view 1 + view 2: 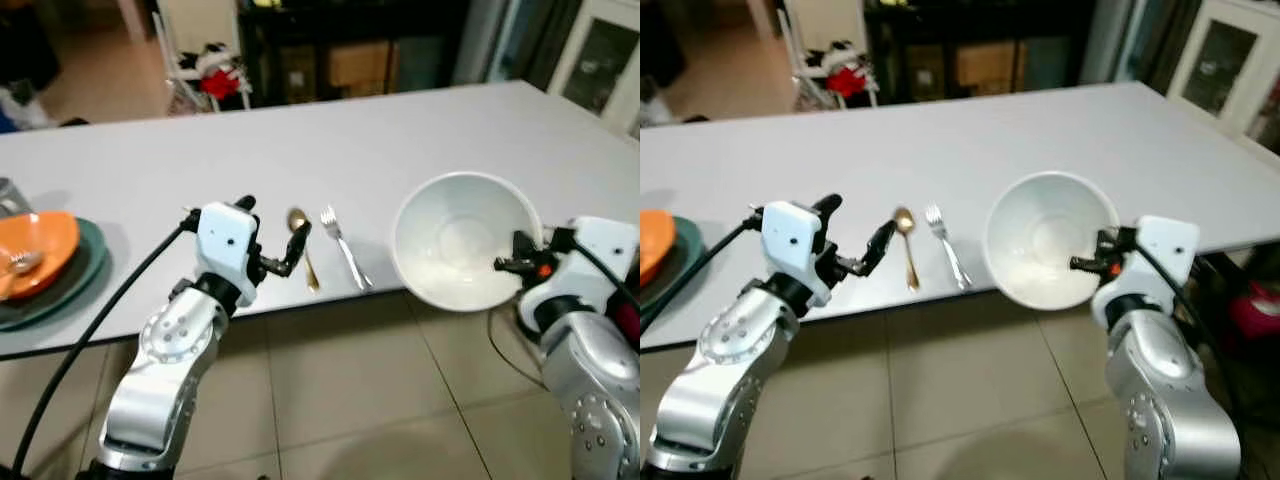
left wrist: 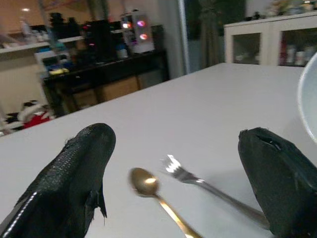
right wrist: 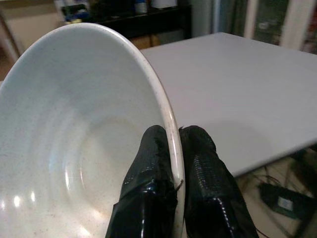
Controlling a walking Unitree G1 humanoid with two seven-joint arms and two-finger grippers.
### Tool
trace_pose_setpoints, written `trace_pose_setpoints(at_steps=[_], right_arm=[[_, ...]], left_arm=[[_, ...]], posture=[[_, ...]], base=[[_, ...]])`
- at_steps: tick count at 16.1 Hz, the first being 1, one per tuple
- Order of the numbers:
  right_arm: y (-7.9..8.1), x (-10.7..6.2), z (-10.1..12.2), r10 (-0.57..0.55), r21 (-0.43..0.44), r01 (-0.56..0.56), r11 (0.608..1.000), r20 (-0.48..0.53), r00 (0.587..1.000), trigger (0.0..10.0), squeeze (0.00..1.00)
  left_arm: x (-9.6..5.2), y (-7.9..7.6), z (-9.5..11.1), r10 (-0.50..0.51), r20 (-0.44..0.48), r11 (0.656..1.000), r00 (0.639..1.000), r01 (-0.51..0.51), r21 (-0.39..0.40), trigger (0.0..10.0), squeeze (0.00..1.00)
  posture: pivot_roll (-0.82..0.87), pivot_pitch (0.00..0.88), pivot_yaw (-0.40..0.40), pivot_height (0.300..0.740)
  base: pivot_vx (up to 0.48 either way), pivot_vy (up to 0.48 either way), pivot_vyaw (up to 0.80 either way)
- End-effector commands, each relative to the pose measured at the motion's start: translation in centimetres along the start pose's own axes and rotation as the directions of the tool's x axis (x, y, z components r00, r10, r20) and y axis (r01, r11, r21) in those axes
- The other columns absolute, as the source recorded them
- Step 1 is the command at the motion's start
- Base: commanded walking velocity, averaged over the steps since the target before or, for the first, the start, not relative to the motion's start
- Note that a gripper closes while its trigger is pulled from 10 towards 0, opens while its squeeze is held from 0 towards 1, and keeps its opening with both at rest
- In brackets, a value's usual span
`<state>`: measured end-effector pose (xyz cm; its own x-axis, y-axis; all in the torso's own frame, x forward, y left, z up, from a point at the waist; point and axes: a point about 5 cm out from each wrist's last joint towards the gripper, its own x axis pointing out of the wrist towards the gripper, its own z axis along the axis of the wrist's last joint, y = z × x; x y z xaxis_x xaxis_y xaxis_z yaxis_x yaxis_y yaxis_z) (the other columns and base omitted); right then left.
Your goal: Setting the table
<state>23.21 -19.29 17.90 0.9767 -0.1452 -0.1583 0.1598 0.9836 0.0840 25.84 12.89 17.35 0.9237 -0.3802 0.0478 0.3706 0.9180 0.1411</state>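
Observation:
A large white bowl (image 1: pixel 455 250) hangs tilted over the table's near edge, its rim pinched by my right gripper (image 1: pixel 512 262), which is shut on it; in the right wrist view one finger (image 3: pixel 148 168) lies inside the rim and the other outside. A gold spoon (image 1: pixel 303 245) and a silver fork (image 1: pixel 345 250) lie side by side on the white table (image 1: pixel 330 150), left of the bowl. My left gripper (image 1: pixel 272 228) is open, well above the table's front edge just left of the spoon (image 2: pixel 153 198), its fingers (image 2: pixel 74 173) wide apart.
An orange bowl (image 1: pixel 35 250) with a utensil in it sits on a green plate (image 1: pixel 85 262) at the table's left. Beyond the far edge stand dark shelves (image 1: pixel 340 50), a white rack with a red item (image 1: pixel 222 82) and a glass cabinet (image 1: pixel 600 55). Tiled floor lies below.

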Motion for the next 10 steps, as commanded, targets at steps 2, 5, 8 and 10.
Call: trace_pose_setpoints(at_steps=[2,5,8,10], right_arm=[[1.3,-0.05,0.67,0.069,0.017,-0.07,0.997,0.032,0.997,10.0,0.0],[1.34,-0.09,0.68,0.075,0.019,-0.076,0.997,0.031,0.997,10.0,0.0],[1.42,-0.12,0.66,0.08,0.02,-0.081,0.997,0.032,0.996,10.0,0.0],[1.45,-0.12,0.66,0.084,0.02,-0.084,0.996,0.032,0.996,10.0,0.0]], left_arm=[[-0.15,0.71,0.1,0.022,-0.002,1.0,1.0,-0.022,0.012,10.0,0.07],[-0.15,0.67,0.11,0.02,-0.002,1.0,1.0,-0.02,0.012,10.0,0.07],[-0.18,0.68,0.09,0.017,-0.001,1.0,1.0,-0.017,0.013,10.0,0.07],[-0.19,0.68,0.11,0.017,0.0,1.0,1.0,-0.017,0.013,10.0,0.07]], posture=[[0.05,0.0,0.024,0.74],[0.05,0.0,0.024,0.74],[0.05,0.0,0.021,0.74],[0.05,0.0,0.021,0.74]], base=[[0.326,0.0,0.0],[0.326,0.0,0.0],[0.326,0.0,0.0],[0.326,0.0,0.0]])
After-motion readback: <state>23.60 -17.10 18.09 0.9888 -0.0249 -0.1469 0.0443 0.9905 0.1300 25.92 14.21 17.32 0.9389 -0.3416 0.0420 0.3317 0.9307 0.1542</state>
